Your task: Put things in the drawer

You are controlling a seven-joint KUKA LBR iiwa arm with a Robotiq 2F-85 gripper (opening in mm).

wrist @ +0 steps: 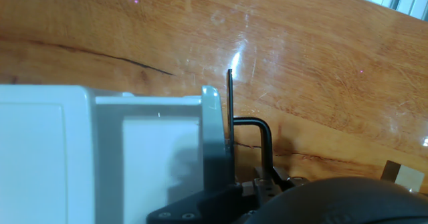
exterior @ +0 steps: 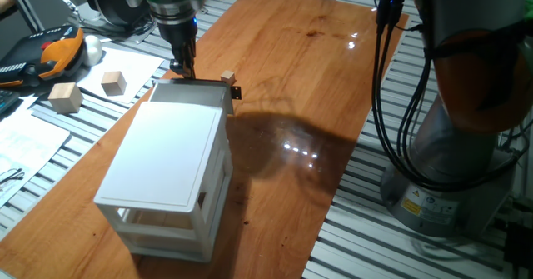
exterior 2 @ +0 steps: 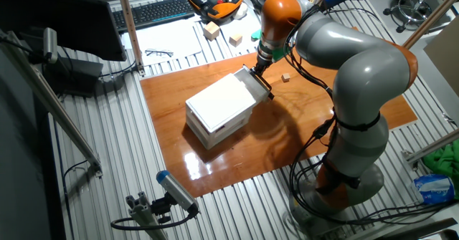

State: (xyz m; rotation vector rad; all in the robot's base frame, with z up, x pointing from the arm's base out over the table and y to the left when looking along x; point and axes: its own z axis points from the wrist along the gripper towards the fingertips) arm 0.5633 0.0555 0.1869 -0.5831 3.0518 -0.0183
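One varnished wood board [exterior: 333,87] on a slatted metal table [exterior 2: 100,140] bore the cabinet [exterior: 171,166], slightly open drawer [exterior: 193,92] and cube [exterior: 227,77]; gripper [exterior: 181,67] nearly closed.

The cabinet [exterior: 171,158] and drawer [exterior: 193,93] were white, its knob [exterior: 236,92] black, the cube [exterior: 227,77] light tan, the counter [exterior: 333,71] glossy reddish-brown.
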